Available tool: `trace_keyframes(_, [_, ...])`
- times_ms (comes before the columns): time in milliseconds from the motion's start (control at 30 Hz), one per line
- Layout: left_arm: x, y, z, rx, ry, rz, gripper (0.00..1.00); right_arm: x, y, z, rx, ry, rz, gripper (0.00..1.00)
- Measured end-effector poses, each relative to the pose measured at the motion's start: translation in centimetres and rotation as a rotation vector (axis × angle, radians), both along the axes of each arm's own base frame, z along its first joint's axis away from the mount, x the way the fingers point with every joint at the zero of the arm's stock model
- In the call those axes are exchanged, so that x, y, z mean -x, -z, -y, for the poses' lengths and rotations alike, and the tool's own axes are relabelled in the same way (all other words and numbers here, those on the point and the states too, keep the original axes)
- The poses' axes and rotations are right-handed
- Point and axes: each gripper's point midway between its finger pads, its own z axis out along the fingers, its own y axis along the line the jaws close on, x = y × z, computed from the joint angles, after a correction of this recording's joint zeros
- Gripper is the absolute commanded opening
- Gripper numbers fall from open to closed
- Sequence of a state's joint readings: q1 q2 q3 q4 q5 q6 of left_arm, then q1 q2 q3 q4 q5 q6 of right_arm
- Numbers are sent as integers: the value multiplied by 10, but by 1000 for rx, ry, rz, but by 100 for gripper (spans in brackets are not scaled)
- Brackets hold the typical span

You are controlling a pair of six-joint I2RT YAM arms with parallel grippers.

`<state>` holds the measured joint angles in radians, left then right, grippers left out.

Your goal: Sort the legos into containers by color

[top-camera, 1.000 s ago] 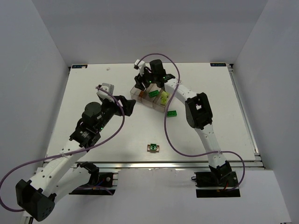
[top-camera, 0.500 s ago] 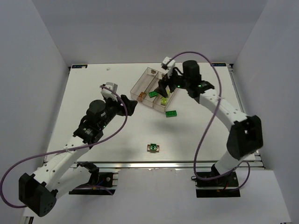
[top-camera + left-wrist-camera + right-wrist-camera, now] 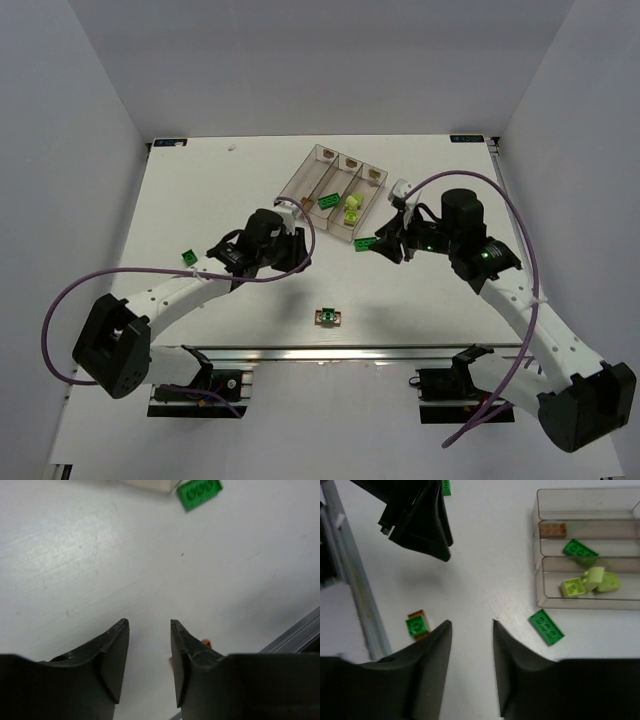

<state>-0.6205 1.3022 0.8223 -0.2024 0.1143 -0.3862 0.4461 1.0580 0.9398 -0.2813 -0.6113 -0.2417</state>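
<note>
The left arm reaches low from the near-left corner toward the middle of the table [image 3: 200, 180], elbow down. The left gripper [image 3: 297, 252] hovers just short of the tray's near end, its fingers apart and holding nothing. The right arm rises from the near-right corner and bends inward. The right gripper [image 3: 385, 247] also has its fingers parted and empty, high above the table and only seeming from overhead to be beside a loose green brick [image 3: 366, 243].

That brick lies on the tabletop just off the near end of the tray [image 3: 322, 163], which sits slanted toward the far edge, about midway across. Inside it, pale yellow-green bricks [image 3: 352, 208] lie in the bin nearest the right edge and a bright green brick [image 3: 328, 199] in the middle one. An orange-brown brick [image 3: 308, 203] lies at the near end, though I can't tell which bin holds it.

A small green piece [image 3: 188, 257] lies alone toward the left edge. A green-on-brown stack [image 3: 327, 317] sits by the near edge, about midway across.

The tabletop is white, with plain pale walls [image 3: 100, 100] on three sides. A metal rail [image 3: 350, 353] runs along the front, and purple cables [image 3: 70, 290] loop off both arms.
</note>
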Motion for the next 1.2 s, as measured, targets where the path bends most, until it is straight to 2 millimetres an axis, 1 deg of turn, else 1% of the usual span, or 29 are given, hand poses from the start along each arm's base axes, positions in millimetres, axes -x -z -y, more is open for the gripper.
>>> trace_keyframes(67, [12,14,1,-56,18,-34,55,3,3,8,-8,17,30,58])
trace_keyframes(100, [17,18,0,-80,24,-42,55,2,8,10,-8,23,37,65])
trace_keyframes(167, [25,23,0,-118,37,-49,58,-1,25,17,14,41,7,73])
trace_keyframes(200, [28,24,1,-130,42,-50,59,-4,33,18,32,50,-17,85])
trace_keyframes(233, [31,25,2,-139,46,-52,60,-9,42,20,46,60,-40,88])
trace_keyframes(300, [38,28,3,-158,51,-59,61,-12,53,21,69,65,-67,89])
trace_keyframes(367, [43,28,5,-168,53,-64,61,-11,57,22,77,65,-77,89])
trace_keyframes(467, [53,27,10,-163,61,-73,63,-7,52,24,68,66,-54,89])
trace_keyframes(567, [62,26,18,-166,71,-81,63,-3,41,26,53,71,-14,89])
trace_keyframes(633, [65,28,22,-181,77,-88,63,-4,33,28,41,85,28,89])
trace_keyframes(700, [67,31,28,-205,81,-95,63,-5,29,31,39,103,55,89])
trace_keyframes(767, [68,36,31,-228,80,-97,63,-7,27,33,39,121,73,89])
trace_keyframes(1067, [77,64,33,-304,76,-157,63,-10,26,37,46,150,94,89])
trace_keyframes(1200, [83,72,39,-326,95,-177,63,-10,26,37,46,151,93,89])
